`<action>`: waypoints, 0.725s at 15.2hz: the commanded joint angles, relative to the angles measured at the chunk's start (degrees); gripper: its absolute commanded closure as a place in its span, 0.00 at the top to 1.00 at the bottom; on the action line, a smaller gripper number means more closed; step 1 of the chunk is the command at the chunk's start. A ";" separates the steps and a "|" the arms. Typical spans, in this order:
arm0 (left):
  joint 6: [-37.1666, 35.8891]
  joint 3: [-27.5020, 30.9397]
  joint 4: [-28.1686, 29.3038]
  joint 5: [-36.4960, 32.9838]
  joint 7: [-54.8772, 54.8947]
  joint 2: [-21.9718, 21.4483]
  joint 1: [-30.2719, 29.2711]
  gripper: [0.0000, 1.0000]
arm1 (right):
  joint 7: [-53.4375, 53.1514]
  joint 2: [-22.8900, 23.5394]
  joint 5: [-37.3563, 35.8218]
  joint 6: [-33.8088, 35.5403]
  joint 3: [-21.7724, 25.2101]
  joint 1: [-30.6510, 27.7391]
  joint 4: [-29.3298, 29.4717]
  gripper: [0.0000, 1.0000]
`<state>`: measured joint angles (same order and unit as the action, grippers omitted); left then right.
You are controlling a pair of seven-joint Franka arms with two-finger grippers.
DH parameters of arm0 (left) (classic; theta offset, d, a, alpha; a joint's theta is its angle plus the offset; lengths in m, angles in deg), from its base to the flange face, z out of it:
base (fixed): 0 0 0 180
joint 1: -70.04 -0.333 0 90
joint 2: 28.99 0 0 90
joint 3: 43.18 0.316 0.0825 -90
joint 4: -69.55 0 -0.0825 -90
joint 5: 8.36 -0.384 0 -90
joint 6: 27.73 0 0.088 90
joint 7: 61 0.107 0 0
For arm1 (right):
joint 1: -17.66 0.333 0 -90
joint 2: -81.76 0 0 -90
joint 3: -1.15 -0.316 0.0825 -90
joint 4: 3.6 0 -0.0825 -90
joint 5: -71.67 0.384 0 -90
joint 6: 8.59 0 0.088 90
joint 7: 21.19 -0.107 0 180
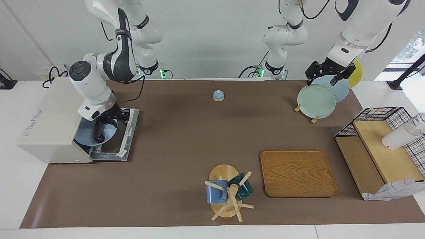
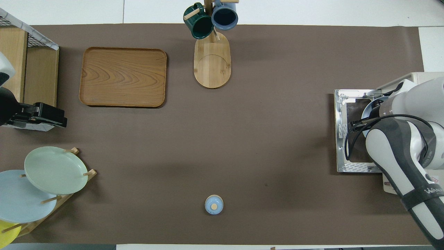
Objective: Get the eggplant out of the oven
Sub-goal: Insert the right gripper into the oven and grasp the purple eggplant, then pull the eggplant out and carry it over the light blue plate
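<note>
Right gripper: the right gripper [image 1: 105, 122] reaches into the mouth of the oven [image 1: 49, 122]; its fingers are part open at the upper end of the eggplant [image 1: 99, 132], though they are partly hidden.
Eggplant: slim, smooth, dark purple-black; it lies on a round pale blue plate [image 1: 87, 135] at the oven's opening, long axis running toward and away from the robots.
Oven: boxy, off-white, at the right arm's end of the table; its glass door [image 1: 123, 139] lies folded flat in front of it, metal frame showing.
Left gripper: the left gripper [image 1: 327, 75] hangs between the plate rack [image 1: 313, 119] and the wooden shelf; its black fingers stand apart and hold nothing.
Rack: wooden pegs, glossy round plates, a green plate [image 1: 316, 101] foremost.
Mat: brown and matte [image 1: 186, 139].
</note>
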<state>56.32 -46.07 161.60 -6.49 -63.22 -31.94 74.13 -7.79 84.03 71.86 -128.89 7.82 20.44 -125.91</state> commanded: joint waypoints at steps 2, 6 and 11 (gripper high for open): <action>-0.38 0.17 0.50 0.50 -0.41 -0.83 -0.05 1.00 | 4.95 -1.74 -1.34 -1.60 -0.26 -1.63 -2.41 0.44; -0.38 0.17 0.50 0.50 -0.41 -0.83 -0.05 1.00 | 6.03 -1.83 -1.34 -1.95 -0.26 -2.34 -3.11 0.44; -0.38 0.17 0.50 0.50 -0.41 -0.83 -0.05 1.00 | 6.29 -2.62 -1.42 -7.32 -0.26 -2.25 -6.98 0.17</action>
<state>56.32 -46.07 161.60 -6.49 -63.22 -31.94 74.13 -2.70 83.39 71.62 -134.93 7.80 18.56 -130.36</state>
